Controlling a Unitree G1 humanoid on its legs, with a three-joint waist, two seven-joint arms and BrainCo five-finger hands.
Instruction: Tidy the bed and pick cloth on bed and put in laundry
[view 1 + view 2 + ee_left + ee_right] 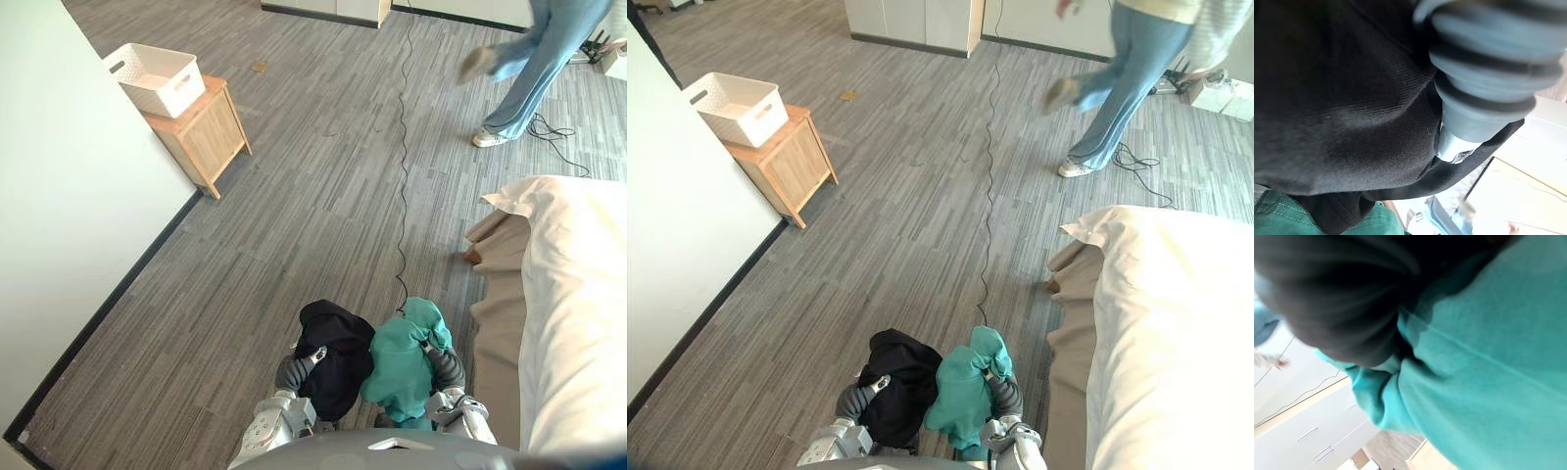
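A black cloth (pixel 338 364) is bunched over my left hand (pixel 317 353), whose thumb lies pressed on top of it. Beside it a teal cloth (pixel 400 370) hangs from my right hand (pixel 427 345), its thumb also pinned over the fabric; the fingers of both hands are buried in cloth. Both bundles are held low in front of me, above the floor and touching each other. The black cloth (pixel 1352 107) and the teal cloth (pixel 1488 372) leave the wrists uncovered. A white laundry basket (pixel 155 78) stands at the far left.
The basket rests on a small wooden cabinet (pixel 204 135) against the white wall (pixel 59 196). The bed (pixel 578 313), with a white cover and tan sheet (pixel 500 323), lies to my right. A person (pixel 534 69) in blue trousers walks at the far right.
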